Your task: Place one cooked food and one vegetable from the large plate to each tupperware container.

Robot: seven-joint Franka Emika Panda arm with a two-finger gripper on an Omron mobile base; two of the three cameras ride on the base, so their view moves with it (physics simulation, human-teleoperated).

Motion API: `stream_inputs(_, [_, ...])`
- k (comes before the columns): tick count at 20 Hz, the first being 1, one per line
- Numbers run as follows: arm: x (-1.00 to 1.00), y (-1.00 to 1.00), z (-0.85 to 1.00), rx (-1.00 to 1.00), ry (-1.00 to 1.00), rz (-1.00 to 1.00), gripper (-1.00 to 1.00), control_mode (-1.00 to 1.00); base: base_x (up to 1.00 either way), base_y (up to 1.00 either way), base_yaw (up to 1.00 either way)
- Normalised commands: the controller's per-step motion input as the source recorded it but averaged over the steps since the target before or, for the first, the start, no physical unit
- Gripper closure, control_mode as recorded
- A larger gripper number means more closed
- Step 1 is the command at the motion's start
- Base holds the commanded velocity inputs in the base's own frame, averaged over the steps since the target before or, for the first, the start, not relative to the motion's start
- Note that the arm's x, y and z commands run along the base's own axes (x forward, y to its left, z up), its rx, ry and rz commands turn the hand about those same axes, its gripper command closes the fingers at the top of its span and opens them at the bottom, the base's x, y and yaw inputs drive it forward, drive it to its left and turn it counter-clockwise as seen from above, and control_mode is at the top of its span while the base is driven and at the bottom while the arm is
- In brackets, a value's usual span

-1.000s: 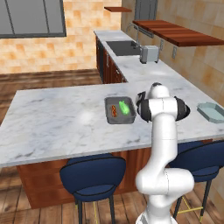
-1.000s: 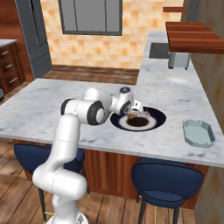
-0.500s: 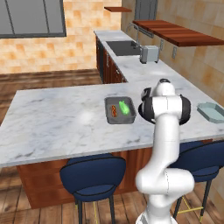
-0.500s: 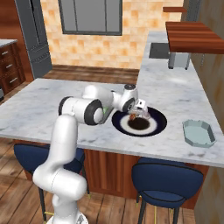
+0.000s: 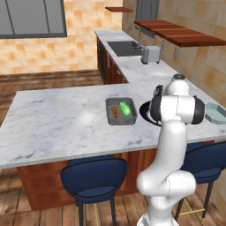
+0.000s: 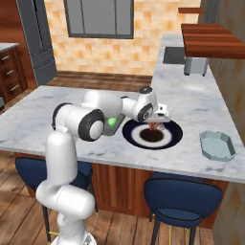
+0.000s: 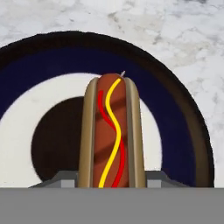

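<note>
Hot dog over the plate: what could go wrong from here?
1. The hot dog sits lengthwise at the gripper; the hand view shows the fingertips on both sides of it, but it might slip onto the large plate.
2. The pale teal tub lies far right near the counter edge; a long carry could shake it loose.
3. The dark grey tub already holds a hot dog and a green vegetable; dropping there would double up.

The white arm is bent at the elbow and reached forward, with the wrist turned downward. The hand [image 6: 154,125] is pointed down, and its two fingers are closed on a hot dog [image 7: 109,131] held between them.
</note>
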Motion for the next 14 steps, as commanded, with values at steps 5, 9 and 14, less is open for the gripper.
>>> stream_inputs(5, [-0.01, -1.0, 0.01, -0.02, 0.04, 0.09, 1.0, -1.0, 0.0, 0.0, 0.0])
stream_inputs(9, [0.0, -1.0, 0.0, 0.0, 0.12, 0.07, 1.0, -1.0, 0.0, 0.0, 0.0])
stream_inputs(14, [0.0, -0.93, 0.1, -0.02, 0.1, 0.01, 1.0, -1.0, 0.0, 0.0, 0.0])
